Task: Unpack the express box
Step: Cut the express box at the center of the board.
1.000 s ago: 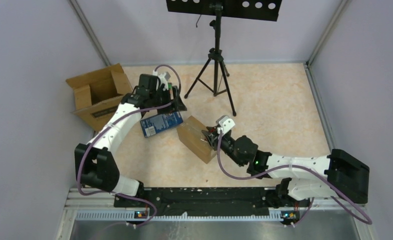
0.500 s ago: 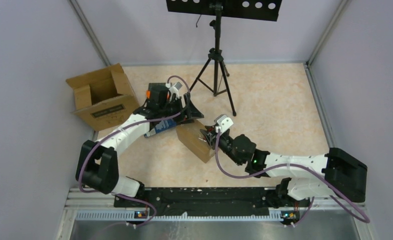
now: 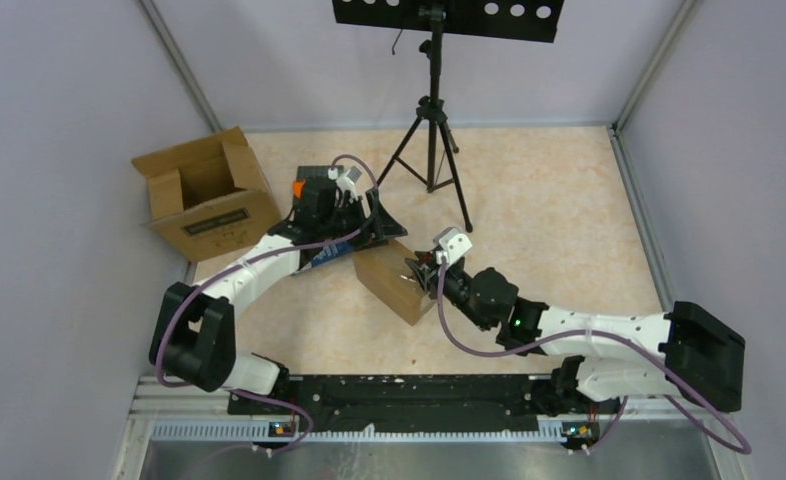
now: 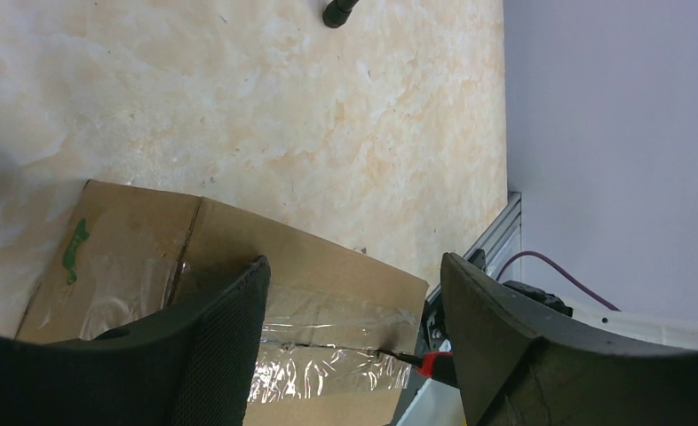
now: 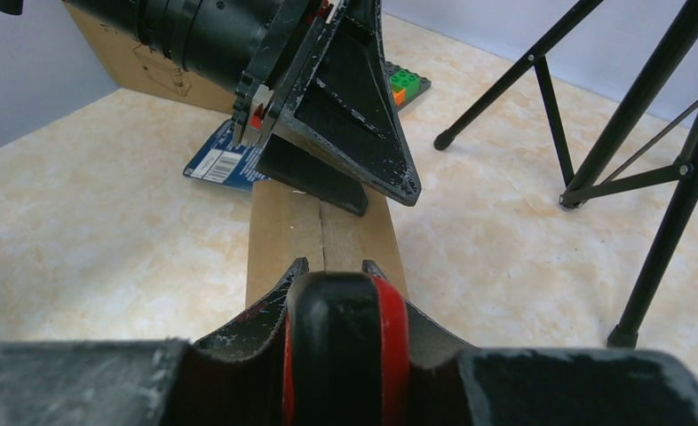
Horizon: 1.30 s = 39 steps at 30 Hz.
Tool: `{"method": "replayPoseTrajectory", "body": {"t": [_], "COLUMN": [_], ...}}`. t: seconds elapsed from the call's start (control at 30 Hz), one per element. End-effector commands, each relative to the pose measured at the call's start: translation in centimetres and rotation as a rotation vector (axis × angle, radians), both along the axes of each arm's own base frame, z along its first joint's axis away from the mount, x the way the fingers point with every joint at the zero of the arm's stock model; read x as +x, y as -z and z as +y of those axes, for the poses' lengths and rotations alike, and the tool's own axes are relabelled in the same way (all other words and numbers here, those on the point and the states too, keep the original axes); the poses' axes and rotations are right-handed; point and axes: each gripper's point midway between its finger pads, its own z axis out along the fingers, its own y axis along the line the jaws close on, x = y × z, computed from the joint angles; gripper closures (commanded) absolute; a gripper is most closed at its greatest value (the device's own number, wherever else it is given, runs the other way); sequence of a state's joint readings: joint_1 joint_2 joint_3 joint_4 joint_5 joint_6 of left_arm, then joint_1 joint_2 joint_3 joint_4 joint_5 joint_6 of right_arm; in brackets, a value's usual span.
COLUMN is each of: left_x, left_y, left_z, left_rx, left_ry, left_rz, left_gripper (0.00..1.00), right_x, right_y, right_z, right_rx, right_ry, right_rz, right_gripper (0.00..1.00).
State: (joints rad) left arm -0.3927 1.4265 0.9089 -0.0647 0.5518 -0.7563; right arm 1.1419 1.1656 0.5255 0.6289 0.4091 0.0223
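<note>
Left end effector [image 3: 374,225] fingers apart, holding nothing, over the far end of the taped express box [image 3: 389,285] at centre frame of the top view. Right end effector [image 3: 421,272] clamped on a red-black tool [image 5: 345,346], tip at the box's taped seam. Blue packet [image 3: 319,258] just left of the box, partly hidden. Open carton [image 3: 204,195] upper left, tripod [image 3: 431,130] top centre, all on the surface [image 3: 549,220].

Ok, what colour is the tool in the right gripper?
The tool is red and black; clearest in right wrist view.
</note>
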Motion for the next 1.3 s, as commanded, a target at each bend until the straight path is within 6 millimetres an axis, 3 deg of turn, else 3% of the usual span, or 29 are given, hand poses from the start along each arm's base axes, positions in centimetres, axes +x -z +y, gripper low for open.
{"method": "replayPoseTrajectory", "body": {"t": [0.0,0.47,0.83,1.03,1.27], "left_x": [0.2,0.2,-0.2,-0.8,-1.0], "left_y": [4.3,5.5,6.5,5.9,4.6], "left_z": [2.6,3.0,3.0,3.1,2.0], "left_rx": [0.145,0.170,0.170,0.149,0.103], "left_ry": [-0.091,-0.097,-0.090,-0.105,-0.002], "left_rz": [0.026,0.036,0.049,0.012,-0.092], "left_gripper": [0.25,0.25,0.25,0.25,0.24], "right_x": [-0.1,-0.9,-1.1,0.1,-1.2], "right_y": [-3.2,-3.3,-1.9,-1.7,-1.6], "right_z": [-0.2,-1.7,-2.1,-1.8,-1.0], "right_rx": [0.077,0.087,0.073,0.060,0.100], "right_ry": [-0.002,0.017,0.027,0.101,0.017], "right_rz": [-0.020,0.000,0.034,0.086,0.088], "right_gripper": [1.00,1.00,1.00,1.00,1.00]}}
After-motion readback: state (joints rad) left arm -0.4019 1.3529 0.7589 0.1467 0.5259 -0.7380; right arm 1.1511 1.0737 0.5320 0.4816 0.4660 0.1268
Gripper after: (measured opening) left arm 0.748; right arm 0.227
